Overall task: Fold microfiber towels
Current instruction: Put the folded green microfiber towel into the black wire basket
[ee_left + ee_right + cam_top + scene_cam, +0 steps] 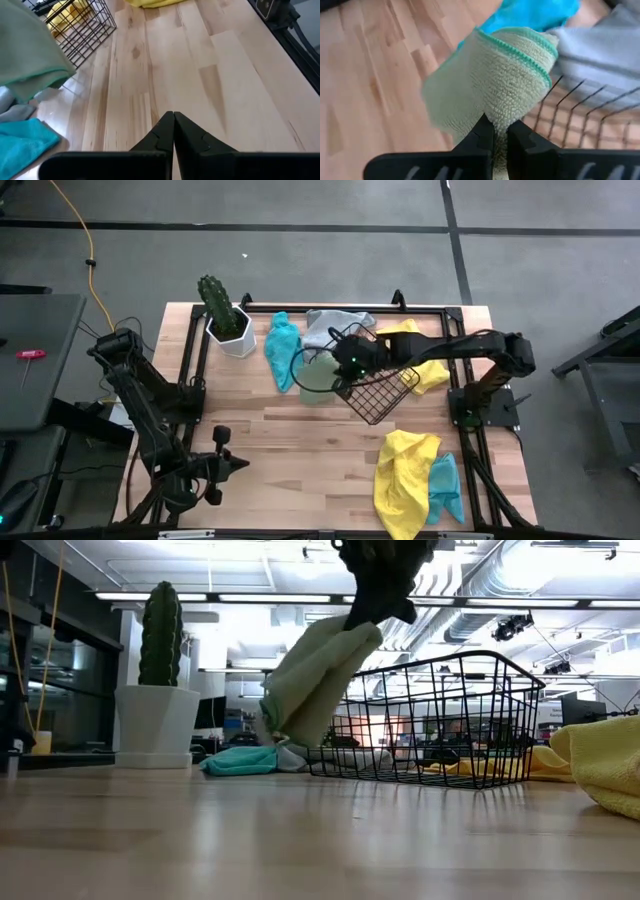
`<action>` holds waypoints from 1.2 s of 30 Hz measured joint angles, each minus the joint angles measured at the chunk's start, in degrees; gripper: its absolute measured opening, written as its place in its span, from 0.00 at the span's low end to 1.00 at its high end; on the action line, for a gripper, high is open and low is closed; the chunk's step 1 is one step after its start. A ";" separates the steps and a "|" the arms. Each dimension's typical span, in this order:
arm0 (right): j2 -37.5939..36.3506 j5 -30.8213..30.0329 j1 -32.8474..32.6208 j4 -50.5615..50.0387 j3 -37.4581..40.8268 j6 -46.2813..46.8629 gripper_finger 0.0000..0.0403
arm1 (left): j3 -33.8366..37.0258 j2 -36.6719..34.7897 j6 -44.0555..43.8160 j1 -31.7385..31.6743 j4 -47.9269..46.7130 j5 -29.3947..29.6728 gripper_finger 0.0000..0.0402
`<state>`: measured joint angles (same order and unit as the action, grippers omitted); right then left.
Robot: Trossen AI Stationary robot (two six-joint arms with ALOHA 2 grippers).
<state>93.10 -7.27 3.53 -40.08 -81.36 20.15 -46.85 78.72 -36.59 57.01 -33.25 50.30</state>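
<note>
Light wood surface (290,440) carries: potted cactus (226,318), teal towel (283,348), grey towel (335,326), black wire basket (380,392), yellow towel (403,468) overlapping second teal towel (447,488).

My two arms are showing matte black all over, built of slim jointed links on black frame bases. My right claw (495,131) is showing two flat, dark, tapered fingers; my left claw (173,120) is looking the same, its fingers wedge-shaped above a broad black crossbar.
</note>
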 joint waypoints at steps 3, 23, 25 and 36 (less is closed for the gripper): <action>-0.02 -2.42 1.63 0.15 0.00 -4.14 0.00 | 0.00 0.00 0.18 0.02 0.06 -0.02 0.00; -2.33 -8.26 9.97 -1.64 0.00 -1.43 0.00 | 0.00 0.02 0.30 0.00 0.06 -0.43 0.00; -4.19 -8.22 9.97 0.03 0.00 -0.85 0.00 | 0.00 0.02 0.30 0.00 0.06 -0.89 0.00; -8.77 -16.50 11.22 -14.30 -0.02 8.44 0.00 | 0.02 0.02 -0.68 0.00 0.08 -2.99 0.00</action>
<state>84.33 -23.77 14.75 -54.38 -81.38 28.59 -46.83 78.74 -37.28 57.01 -33.17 47.31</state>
